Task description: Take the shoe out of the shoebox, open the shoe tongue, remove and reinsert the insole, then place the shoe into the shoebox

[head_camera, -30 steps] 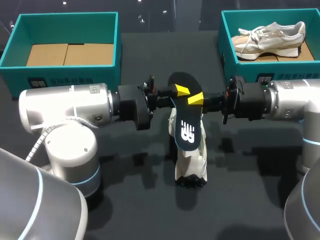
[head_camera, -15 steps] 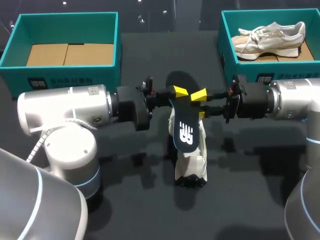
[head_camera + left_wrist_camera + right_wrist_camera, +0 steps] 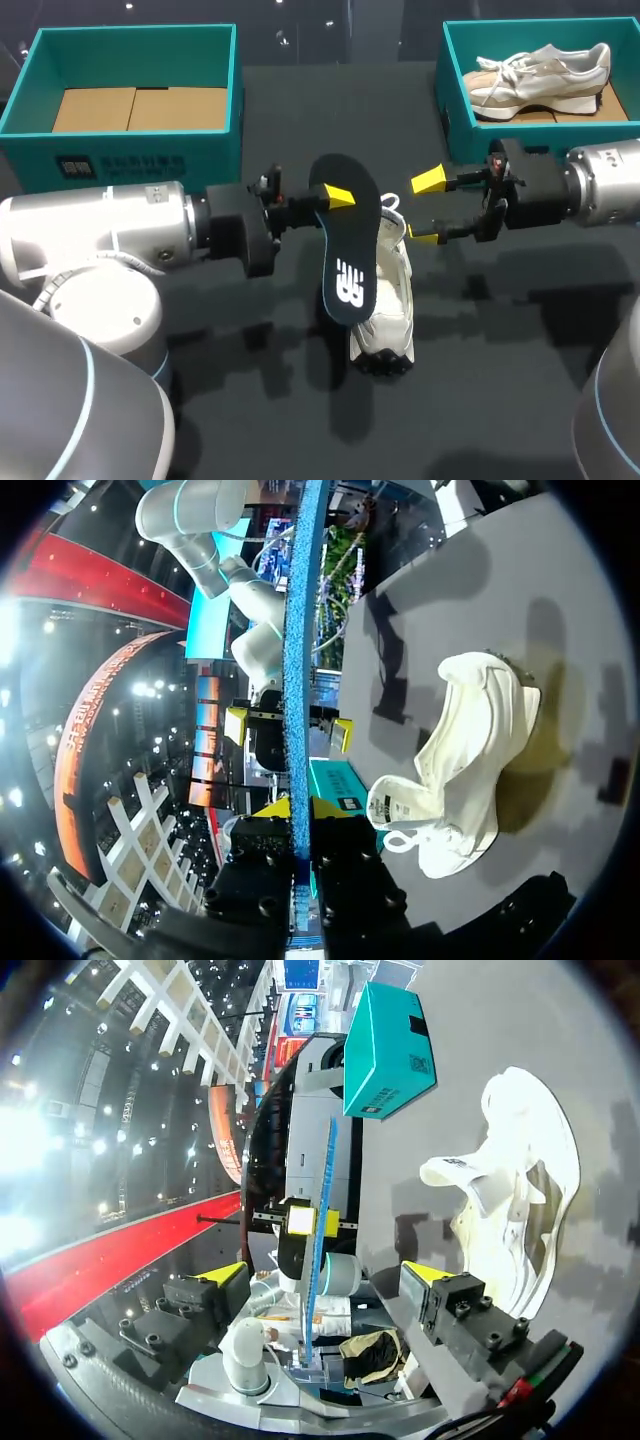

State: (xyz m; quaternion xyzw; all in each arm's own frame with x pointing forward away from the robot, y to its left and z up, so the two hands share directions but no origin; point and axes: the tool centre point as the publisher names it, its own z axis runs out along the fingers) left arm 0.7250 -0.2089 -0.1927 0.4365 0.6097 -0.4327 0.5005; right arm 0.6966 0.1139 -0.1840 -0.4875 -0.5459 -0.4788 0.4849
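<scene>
Insole (image 3: 347, 240) is out, pinched in the left gripper (image 3: 335, 197) over the white sneaker (image 3: 388, 300); right gripper (image 3: 426, 208) gapes empty; reinsertion, boxing remain.

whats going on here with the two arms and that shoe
The left end effector is shut on the black insole, holding it up next to the white shoe, which lies on the table between the arms. The right end effector is open and holds nothing. So the insole is out and not yet reinserted. A second shoe sits in the right teal box.
</scene>
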